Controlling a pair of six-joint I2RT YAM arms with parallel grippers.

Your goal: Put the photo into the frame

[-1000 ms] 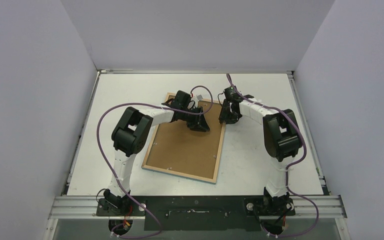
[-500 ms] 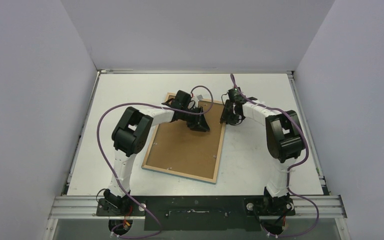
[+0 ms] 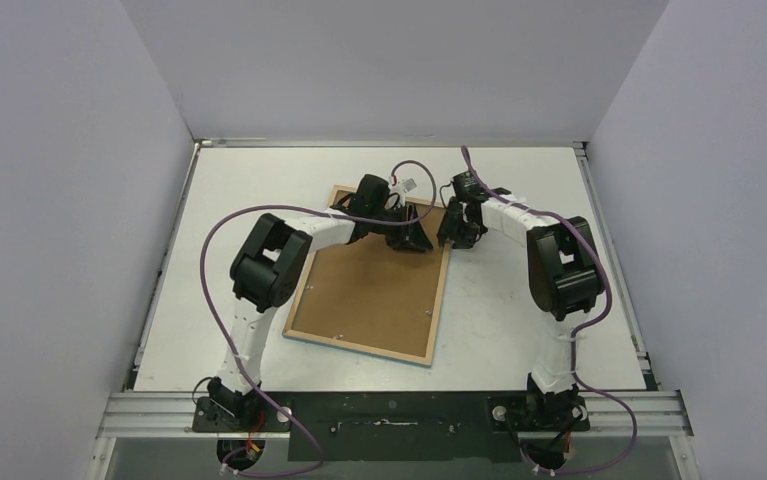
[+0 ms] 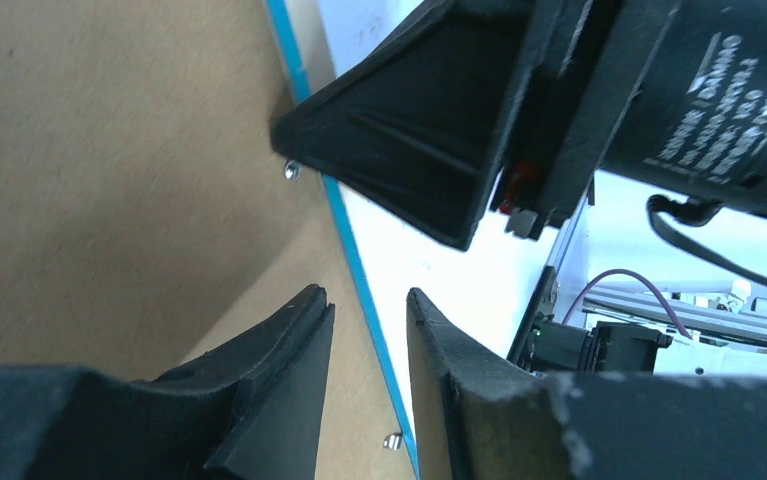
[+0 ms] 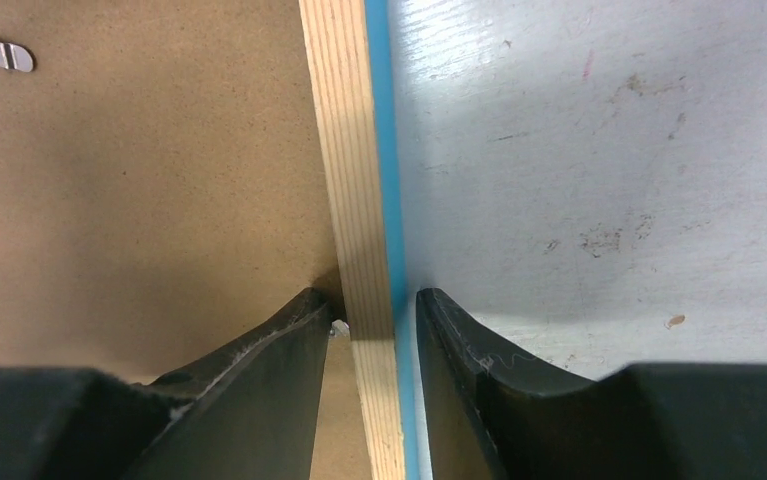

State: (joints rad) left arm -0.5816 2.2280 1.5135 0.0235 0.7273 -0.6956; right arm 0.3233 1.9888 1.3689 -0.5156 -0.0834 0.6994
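The frame (image 3: pixel 441 292) lies face down on the white table, its brown backing board (image 3: pixel 369 285) facing up. The photo is hidden. My left gripper (image 3: pixel 411 238) is over the frame's far right part. In the left wrist view its jaws (image 4: pixel 365 292) are open, one finger over the board and one over the table, with the blue frame edge (image 4: pixel 357 265) between them and a gap on each side. My right gripper (image 3: pixel 456 232) straddles the same rail from outside. Its jaws (image 5: pixel 372 293) stand open around the wooden rail (image 5: pixel 347 150), narrowly apart from it.
Small metal tabs (image 5: pixel 1 52) hold the backing board, and one tab (image 4: pixel 392 440) sits by the blue edge. The right gripper's black finger (image 4: pixel 409 130) hangs just beyond my left jaws. White table (image 3: pixel 519 310) lies right of the frame, and walls close three sides.
My left gripper has slid up and right to the frame's right rail. The right gripper's jaws have widened slightly around that rail. The frame has not moved.
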